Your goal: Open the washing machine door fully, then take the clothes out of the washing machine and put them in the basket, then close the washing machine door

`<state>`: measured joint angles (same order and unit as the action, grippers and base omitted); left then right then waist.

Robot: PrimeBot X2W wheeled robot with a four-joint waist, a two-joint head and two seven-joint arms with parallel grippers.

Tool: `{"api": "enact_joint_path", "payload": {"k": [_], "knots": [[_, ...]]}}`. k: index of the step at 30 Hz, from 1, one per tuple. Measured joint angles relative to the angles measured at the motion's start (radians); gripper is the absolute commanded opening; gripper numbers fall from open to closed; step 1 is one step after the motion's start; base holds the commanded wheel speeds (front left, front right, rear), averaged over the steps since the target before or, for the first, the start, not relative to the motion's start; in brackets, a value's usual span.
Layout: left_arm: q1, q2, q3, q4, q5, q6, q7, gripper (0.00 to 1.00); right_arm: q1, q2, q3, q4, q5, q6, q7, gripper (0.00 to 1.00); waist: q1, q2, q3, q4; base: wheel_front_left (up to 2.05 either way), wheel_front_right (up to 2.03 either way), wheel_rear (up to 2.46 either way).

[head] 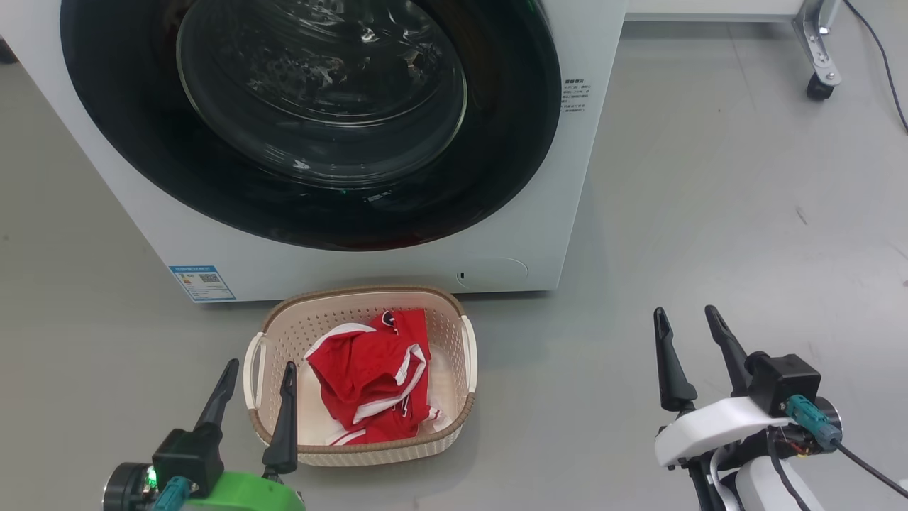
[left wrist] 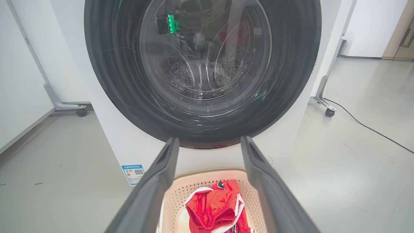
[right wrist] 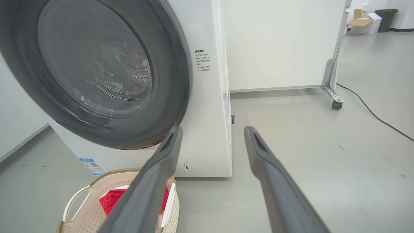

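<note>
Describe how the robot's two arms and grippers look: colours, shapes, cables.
Both have two long, dark, tapering jaws on a black block. The left gripper has a bright green wrist shell and a small green light. The right gripper has a white shell. Each carries a teal connector; a black cable leaves the right one.

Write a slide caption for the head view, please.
Washing machine door shut, clothes in basket, left hand and right hand open.

Red clothes [head: 372, 376] in basket [head: 362, 291]; washing machine door [head: 312, 121] closed; left claw [head: 259, 367], right claw [head: 685, 312] spread, empty.
</note>
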<state>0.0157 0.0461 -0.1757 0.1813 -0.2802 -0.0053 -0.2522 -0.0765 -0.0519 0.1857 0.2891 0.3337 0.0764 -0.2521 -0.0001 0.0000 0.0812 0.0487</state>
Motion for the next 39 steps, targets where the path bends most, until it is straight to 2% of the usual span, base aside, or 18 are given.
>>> {"api": "enact_joint_path", "payload": {"k": [15,21,39], "knots": [[0.031,0.0,-0.017,0.001,0.0,0.0,0.0,1.0,0.083,0.006,0.017,-0.073,-0.001,-0.011,0.0,1.0,0.0,0.0,-0.028,0.004,0.0,0.0,0.0],[0.033,0.0,-0.019,-0.002,0.0,0.001,0.0,1.0,0.107,0.006,0.019,-0.089,-0.001,-0.026,0.0,1.0,0.0,0.0,-0.03,0.008,0.0,0.0,0.0],[0.037,0.0,-0.019,-0.016,0.0,0.009,0.0,1.0,0.123,0.007,0.034,-0.128,-0.001,-0.044,0.0,1.0,0.0,0.0,-0.012,0.008,0.0,0.0,0.0]]}}
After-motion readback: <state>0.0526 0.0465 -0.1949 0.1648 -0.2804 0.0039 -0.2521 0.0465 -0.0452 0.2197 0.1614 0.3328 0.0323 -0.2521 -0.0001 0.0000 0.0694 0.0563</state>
